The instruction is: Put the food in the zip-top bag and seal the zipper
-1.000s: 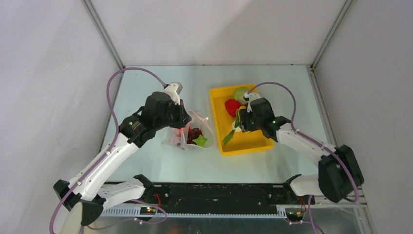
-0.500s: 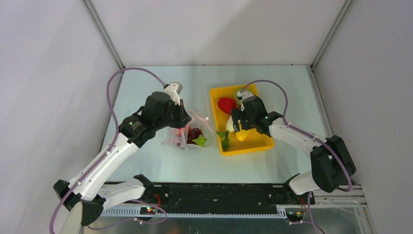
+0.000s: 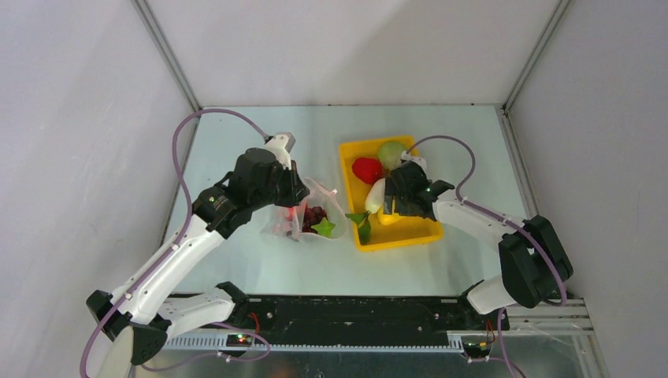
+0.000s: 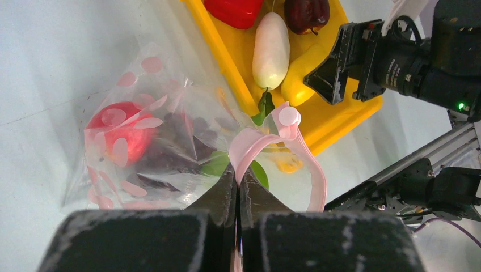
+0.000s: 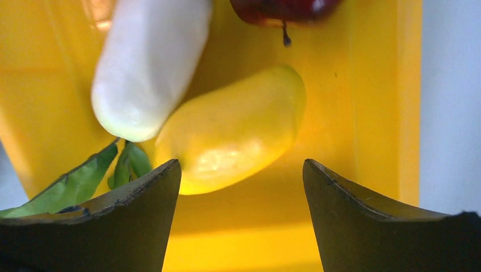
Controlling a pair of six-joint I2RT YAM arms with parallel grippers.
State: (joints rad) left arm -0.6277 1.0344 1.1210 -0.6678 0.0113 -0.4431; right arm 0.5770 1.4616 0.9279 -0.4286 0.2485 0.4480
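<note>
My left gripper [image 4: 238, 182] is shut on the pink zipper [image 4: 256, 143] at the mouth of the zip-top bag [image 3: 309, 214], holding the mouth up. Inside the bag lie a red apple [image 4: 116, 133], dark grapes [image 4: 184, 139] and a green piece [image 3: 323, 227]. My right gripper [image 5: 242, 170] stands open and low over the yellow tray [image 3: 398, 236], with nothing between its fingers. Just ahead of it lies a yellow piece of food [image 5: 232, 130]. A white radish [image 5: 147, 62] lies beside that, its green leaves [image 3: 361, 222] hanging over the tray's left rim.
Further back in the tray lie a red pepper [image 3: 366, 169], a pale green cabbage [image 3: 391, 153] and a dark red fruit [image 4: 306, 12]. The bag lies just left of the tray. White walls close in the table on three sides.
My right gripper has opened wider and let the radish go; it now lies in the tray's left side. The gripper has shifted over the yellow piece. The left arm has not moved.
</note>
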